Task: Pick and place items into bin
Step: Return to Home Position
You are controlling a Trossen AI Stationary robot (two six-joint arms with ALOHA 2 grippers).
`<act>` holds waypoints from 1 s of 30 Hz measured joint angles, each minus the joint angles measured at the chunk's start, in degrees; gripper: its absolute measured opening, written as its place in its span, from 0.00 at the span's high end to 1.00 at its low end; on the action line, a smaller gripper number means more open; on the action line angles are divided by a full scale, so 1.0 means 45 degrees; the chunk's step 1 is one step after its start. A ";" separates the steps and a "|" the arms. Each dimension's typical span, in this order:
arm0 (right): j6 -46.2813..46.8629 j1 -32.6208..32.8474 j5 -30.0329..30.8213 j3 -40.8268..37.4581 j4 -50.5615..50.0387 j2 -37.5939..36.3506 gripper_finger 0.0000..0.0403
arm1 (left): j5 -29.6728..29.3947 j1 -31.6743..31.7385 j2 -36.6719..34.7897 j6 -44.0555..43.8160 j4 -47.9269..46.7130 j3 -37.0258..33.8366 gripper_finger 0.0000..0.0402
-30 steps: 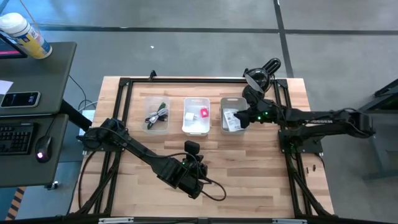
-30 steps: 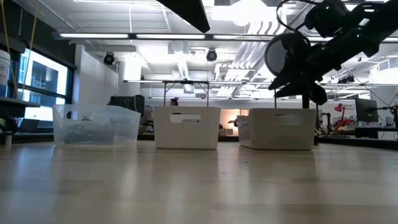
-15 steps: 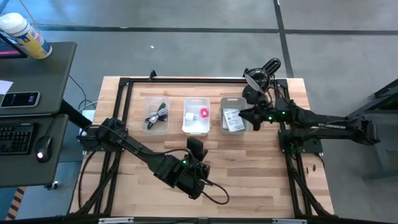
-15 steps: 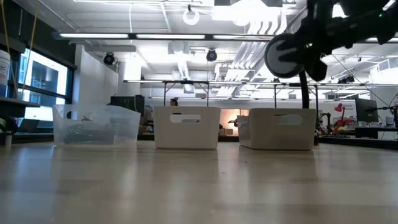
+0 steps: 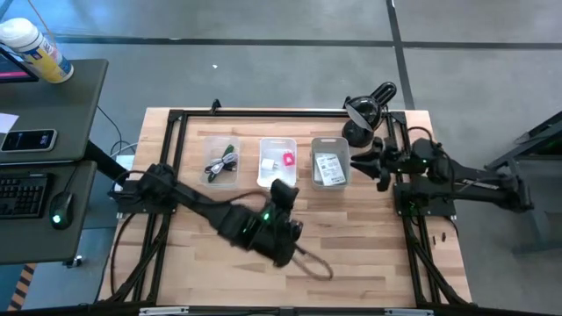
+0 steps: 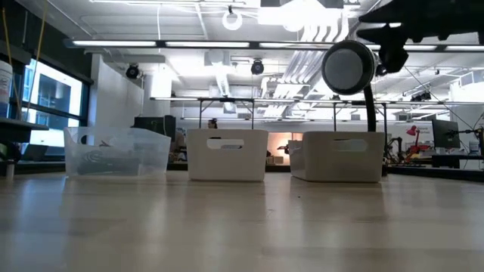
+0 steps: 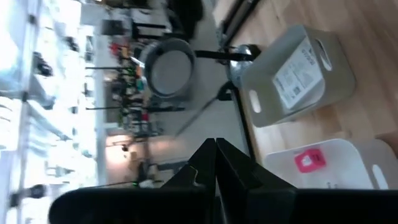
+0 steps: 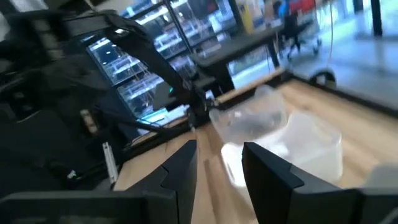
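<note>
Printed cards, lengthwise in gray bin

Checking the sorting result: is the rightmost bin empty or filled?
Not empty: the high view shows white printed cards lying inside the gray bin.

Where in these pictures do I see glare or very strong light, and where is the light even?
Low view: the ceiling lamps glare white, and the table top carries a pale sheen. Left wrist view: the room's lights wash out one side of the picture. High view: even light on the table top, with only faint shadows.
</note>
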 joint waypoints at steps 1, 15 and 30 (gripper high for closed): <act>-0.0328 0.0000 0.0065 0.0000 0.0001 -0.0205 0.71 | 0.0430 0.0175 0.0000 0.0004 0.0010 0.0000 1.00; -0.2831 -0.0010 0.1419 0.0000 -0.2439 -0.2206 0.71 | 0.6138 0.2974 0.0005 0.1269 0.2417 0.0000 1.00; -0.3944 -0.0010 0.2878 0.0000 -0.5383 -0.5074 0.71 | 0.8798 0.5638 -0.0653 0.0281 0.2313 -0.0763 1.00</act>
